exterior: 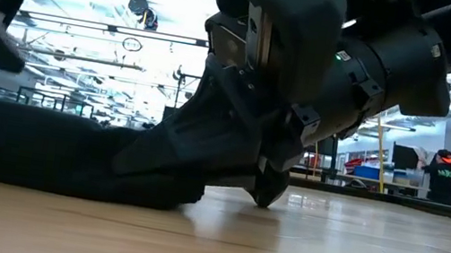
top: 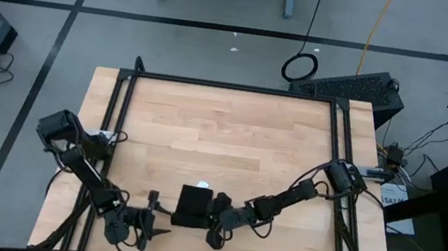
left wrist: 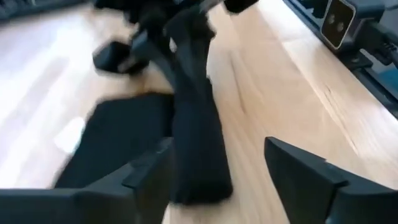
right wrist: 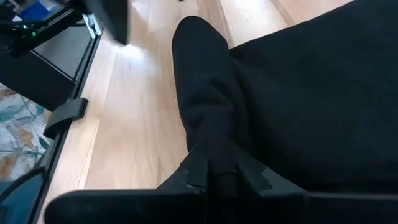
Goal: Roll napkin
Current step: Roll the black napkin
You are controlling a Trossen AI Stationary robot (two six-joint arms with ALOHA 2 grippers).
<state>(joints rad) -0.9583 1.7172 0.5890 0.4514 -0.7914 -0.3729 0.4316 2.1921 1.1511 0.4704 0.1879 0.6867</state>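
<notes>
napkin (top: pixel 193 206) near table's (top: pixel 224 125) front edge, partly rolled | right gripper (right wrist: pixel 217 171) pinches the roll | left gripper (left wrist: pixel 217 186) wide, empty | rolling unfinished

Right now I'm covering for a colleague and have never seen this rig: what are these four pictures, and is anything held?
Two dark robot arms work at a wooden table. One picture looks straight down, one looks level across the tabletop, and one comes from each arm's wrist. A black napkin lies near the table's front edge, one side already rolled up. The right gripper is shut on the napkin's rolled edge. The left gripper is open, its fingers either side of the roll's end, not gripping it.
</notes>
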